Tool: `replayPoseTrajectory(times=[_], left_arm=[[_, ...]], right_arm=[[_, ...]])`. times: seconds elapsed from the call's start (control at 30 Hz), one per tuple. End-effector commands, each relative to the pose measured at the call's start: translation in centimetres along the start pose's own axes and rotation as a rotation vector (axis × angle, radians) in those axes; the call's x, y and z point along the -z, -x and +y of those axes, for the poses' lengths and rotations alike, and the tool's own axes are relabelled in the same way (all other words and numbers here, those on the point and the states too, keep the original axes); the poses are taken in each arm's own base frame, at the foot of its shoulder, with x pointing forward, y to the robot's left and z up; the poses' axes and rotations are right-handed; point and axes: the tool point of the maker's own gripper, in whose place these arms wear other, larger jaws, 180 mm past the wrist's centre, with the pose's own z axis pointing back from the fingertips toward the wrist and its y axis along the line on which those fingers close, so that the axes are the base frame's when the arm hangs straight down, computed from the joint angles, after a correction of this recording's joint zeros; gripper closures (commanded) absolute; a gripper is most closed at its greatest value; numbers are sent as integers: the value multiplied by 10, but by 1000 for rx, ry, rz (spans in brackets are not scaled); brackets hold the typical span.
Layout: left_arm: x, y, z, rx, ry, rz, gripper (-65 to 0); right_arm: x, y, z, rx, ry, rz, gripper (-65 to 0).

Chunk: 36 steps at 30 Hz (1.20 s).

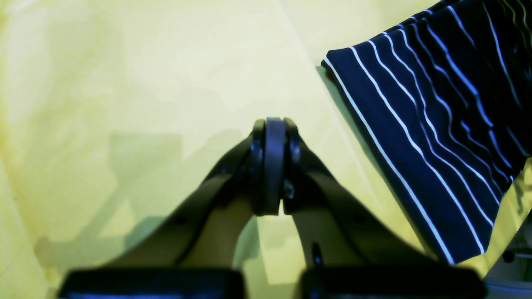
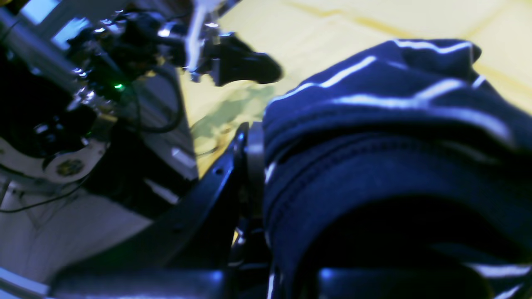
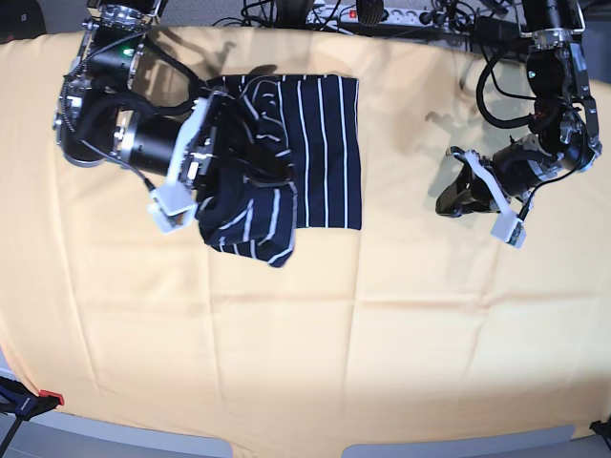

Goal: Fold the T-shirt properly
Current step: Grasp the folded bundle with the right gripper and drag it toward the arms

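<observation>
The T-shirt [image 3: 325,143] is dark navy with thin white stripes and lies on the yellow cloth at the back middle of the table. Its right half lies flat. Its left part is bunched up and raised, with my right gripper [image 3: 232,179] shut on it. In the right wrist view the fabric [image 2: 374,137] wraps over the gripper [image 2: 255,153], leaving only one finger [image 2: 243,166] showing. My left gripper [image 1: 272,128] hovers shut and empty over bare yellow cloth. The shirt's flat edge [image 1: 428,124] lies to its left. In the base view this gripper [image 3: 451,198] is well apart from the shirt.
A yellow cloth [image 3: 382,315] covers the whole table, with wrinkles. Cables and a power strip [image 3: 382,14] run along the back edge. The right arm's bulky body [image 3: 115,134] stands at the back left, the left arm [image 3: 549,143] at the back right.
</observation>
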Motion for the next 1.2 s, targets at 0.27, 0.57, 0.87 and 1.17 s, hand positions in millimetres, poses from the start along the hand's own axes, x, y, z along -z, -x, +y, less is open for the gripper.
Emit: replayPoseTrajectory(times=[0.27,0.57,0.87,1.17], left_arm=[[-5,-16,0,25,4,-44,0],[-5,-16,0,26,3,-45,0],[-5,-15,1,27,0,-40,0],[-5,-9,1,27,0,-5,0]], right_arm=[[31,5,-4,-105,74,59,0],[75,19,38,-213,-63,137,-383],[78,-8,40,-400,-32,158,-381],[29,-22,-29,-358,281,121,-381]])
